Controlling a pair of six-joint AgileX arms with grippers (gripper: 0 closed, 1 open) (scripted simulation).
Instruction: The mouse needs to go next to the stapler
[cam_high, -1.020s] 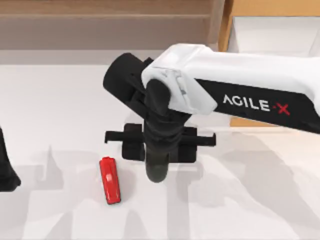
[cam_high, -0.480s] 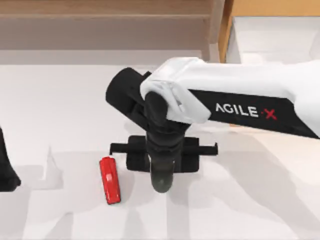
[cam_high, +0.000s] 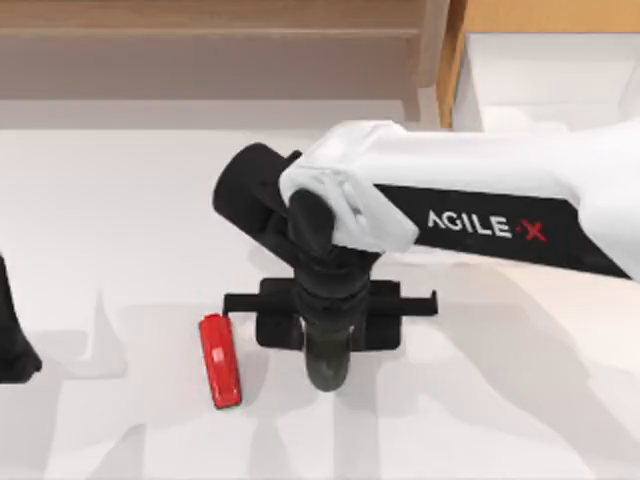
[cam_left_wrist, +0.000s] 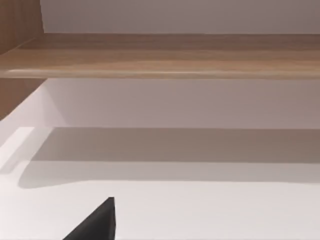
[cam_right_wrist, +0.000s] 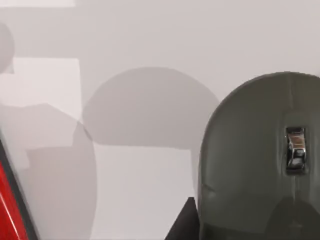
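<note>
Top view: right pincer (cam_high: 327, 335) hides most of mouse (cam_high: 326, 375).

My right arm (cam_high: 480, 200) reaches in from the right, wrist pointing down; my left arm (cam_high: 12, 340) sits at the left edge.

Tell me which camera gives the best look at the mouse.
The right wrist view: the mouse is large there, scroll wheel plain. In the top view its end pokes out under the right gripper. The left wrist view faces bare table.
</note>
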